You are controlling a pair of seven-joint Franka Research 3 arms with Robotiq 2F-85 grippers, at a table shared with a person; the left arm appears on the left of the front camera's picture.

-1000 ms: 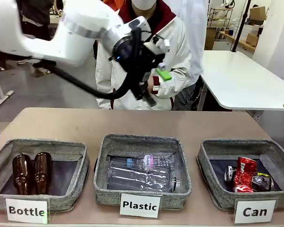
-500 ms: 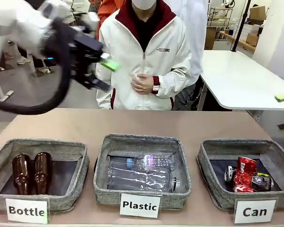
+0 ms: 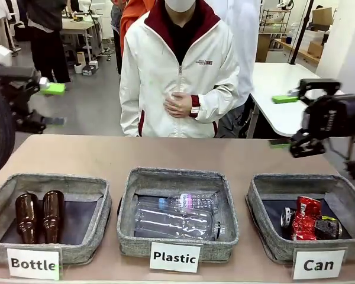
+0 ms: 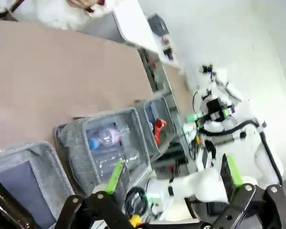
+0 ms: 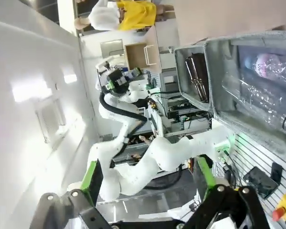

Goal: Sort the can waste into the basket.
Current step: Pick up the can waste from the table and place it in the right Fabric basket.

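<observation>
Both cans (image 3: 307, 219) lie in the basket (image 3: 266, 236), below and apart from the right gripper (image 3: 287, 121), whose fingers stand apart, holding nothing. The left gripper (image 3: 52, 105) hangs likewise spread and bare.

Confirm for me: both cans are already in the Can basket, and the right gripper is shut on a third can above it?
Not quite. The front view shows the right gripper open and empty, apart from the Can basket. The rest holds: the red can and the dark can already lie inside that basket.
</observation>
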